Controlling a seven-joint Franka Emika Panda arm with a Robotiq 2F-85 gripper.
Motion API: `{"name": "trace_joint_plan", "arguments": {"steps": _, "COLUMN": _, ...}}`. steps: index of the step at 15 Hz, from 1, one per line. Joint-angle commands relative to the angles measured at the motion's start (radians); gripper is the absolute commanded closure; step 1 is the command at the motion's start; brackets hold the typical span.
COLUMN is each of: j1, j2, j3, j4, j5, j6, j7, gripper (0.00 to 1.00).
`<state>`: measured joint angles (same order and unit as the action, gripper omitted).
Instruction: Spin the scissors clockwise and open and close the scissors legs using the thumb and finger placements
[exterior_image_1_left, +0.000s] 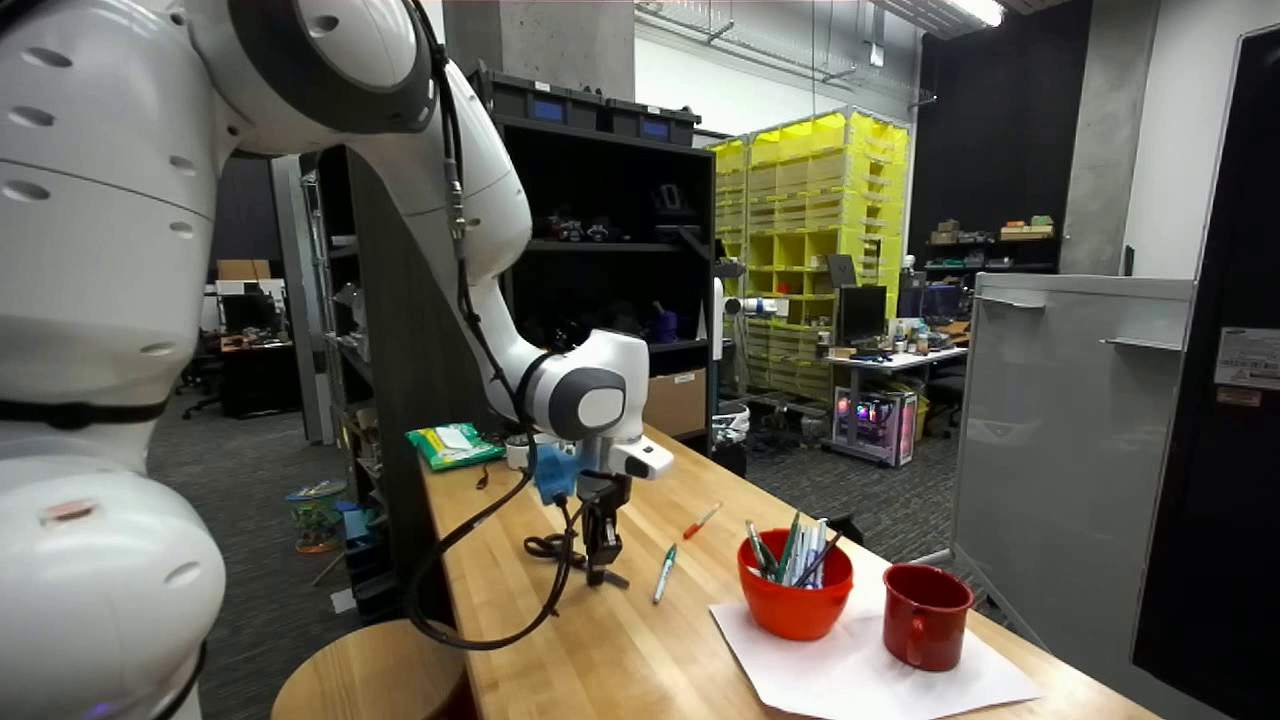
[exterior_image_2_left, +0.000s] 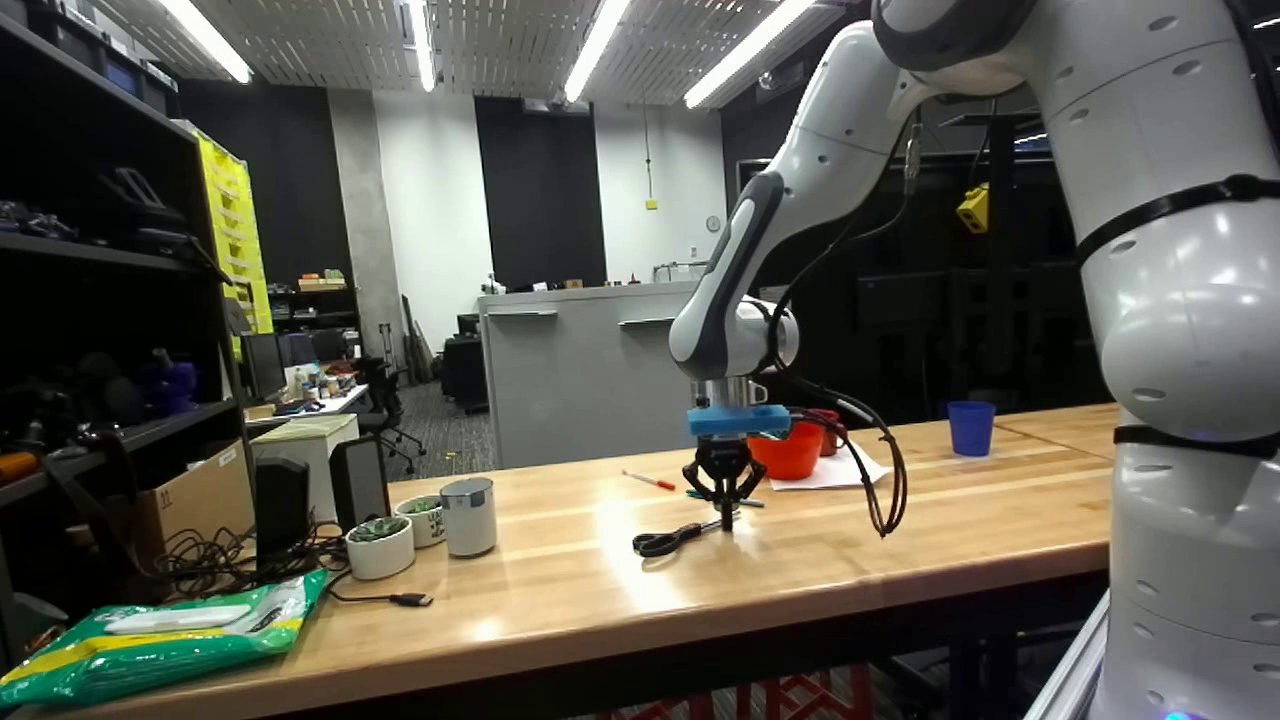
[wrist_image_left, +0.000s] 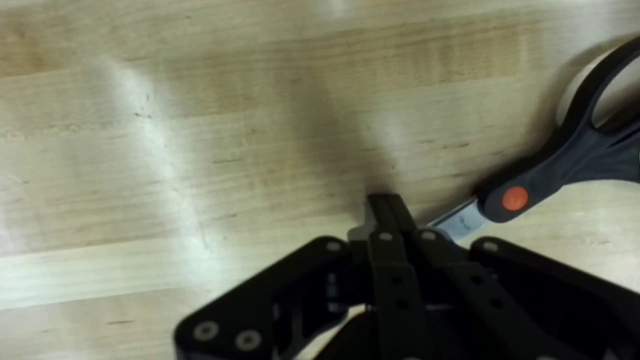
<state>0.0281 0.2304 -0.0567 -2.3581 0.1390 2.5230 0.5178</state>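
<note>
The scissors (wrist_image_left: 545, 167) lie flat on the wooden table, with an orange pivot and a grey blade (wrist_image_left: 459, 220). Their black handle loops, the thumb and finger placements (wrist_image_left: 582, 107), run past the right edge of the wrist view. The scissors legs appear nearly together; much of the blades is hidden behind my gripper (wrist_image_left: 384, 197). Its fingertips are pressed together, with nothing seen between them. In both exterior views the gripper (exterior_image_2_left: 727, 525) points straight down at the blade end of the scissors (exterior_image_2_left: 685, 535), close to the tabletop. Whether it touches the blade I cannot tell.
A green pen (exterior_image_1_left: 665, 573) and a red pen (exterior_image_1_left: 703, 520) lie near the gripper. Farther along, a red bowl (exterior_image_1_left: 800, 610) of pens and a red mug (exterior_image_1_left: 930, 620) stand on white paper (exterior_image_1_left: 850, 685). A grey-white cylinder (exterior_image_2_left: 468, 520) and a green packet (exterior_image_2_left: 180, 635) occupy the opposite end.
</note>
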Motion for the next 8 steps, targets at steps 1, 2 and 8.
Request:
{"name": "trace_joint_plan", "arguments": {"steps": 1, "j1": -0.001, "j2": 0.041, "j3": -0.007, "j4": 0.042, "j5": -0.006, "j6": -0.018, "j7": -0.018, "gripper": 1.00}}
{"name": "trace_joint_plan", "arguments": {"steps": 2, "j1": -0.002, "j2": 0.044, "j3": -0.007, "j4": 0.049, "j5": -0.004, "j6": -0.022, "j7": -0.021, "gripper": 1.00}}
{"name": "trace_joint_plan", "arguments": {"steps": 8, "j1": -0.005, "j2": 0.073, "j3": -0.008, "j4": 0.096, "j5": 0.003, "j6": -0.045, "j7": -0.042, "gripper": 1.00}}
